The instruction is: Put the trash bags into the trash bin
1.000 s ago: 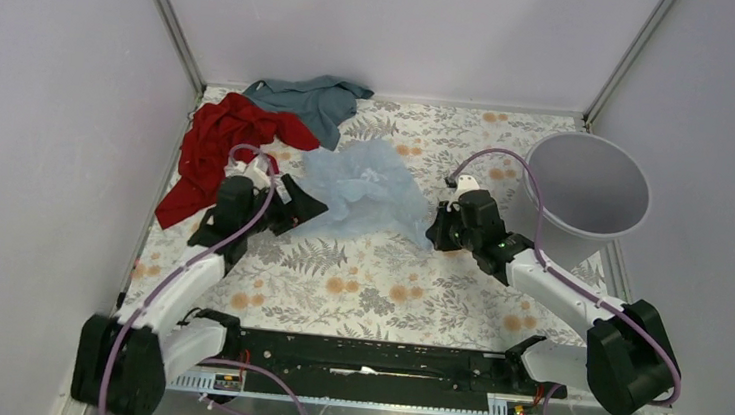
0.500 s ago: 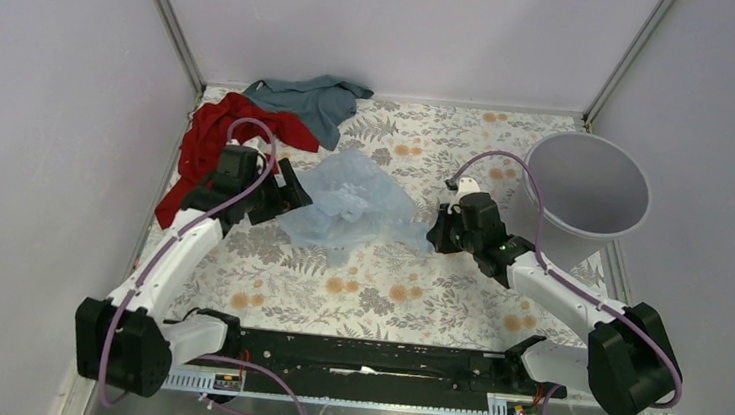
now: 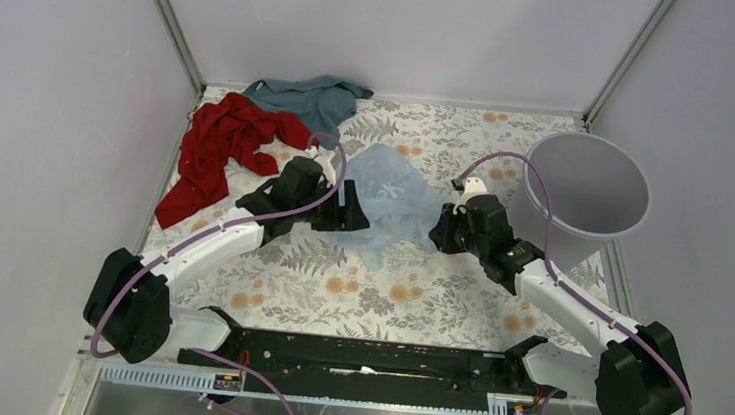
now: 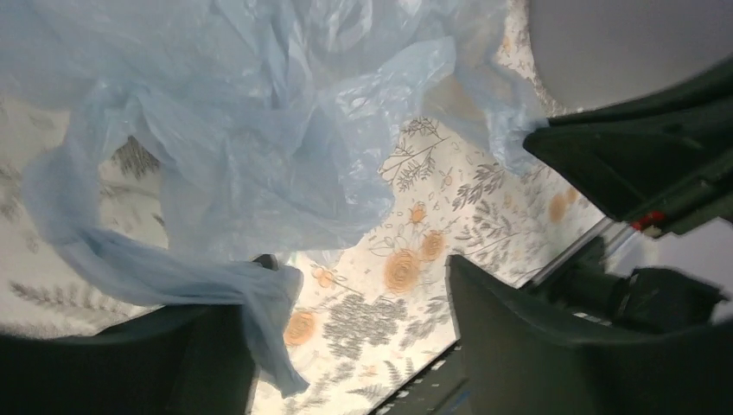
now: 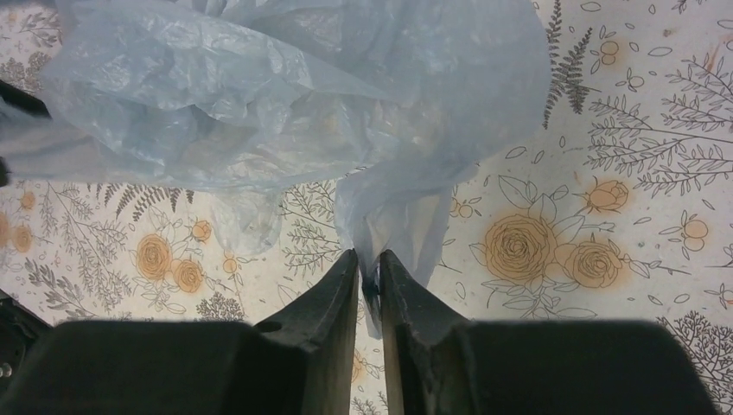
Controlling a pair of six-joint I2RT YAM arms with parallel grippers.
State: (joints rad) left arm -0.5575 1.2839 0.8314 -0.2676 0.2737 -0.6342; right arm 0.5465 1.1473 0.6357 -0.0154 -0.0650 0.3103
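Pale blue trash bag (image 3: 392,192) lay crumpled on the floral table (image 3: 386,294), mid-field, stretched between both arms and outside the trash bin (image 3: 635,206).

Right gripper (image 5: 367,259): fingers drawn almost together, pinching a twisted fold of the bag at its right edge.

Left gripper (image 4: 354,268): fingers spread wide. A strand of the bag was draped over one finger (image 4: 130,363); nothing was clamped.

The bin stood at the far right edge, apart from the bag. The right arm (image 3: 538,273) and its cable lay between bag and bin, crossing the bin's lower wall in the overhead view.

Red cloth (image 3: 216,149) lay at far left, beside the left arm and apart from the bag. Teal-grey cloth (image 3: 313,97) lay behind it, touching it, near the bag's far edge.
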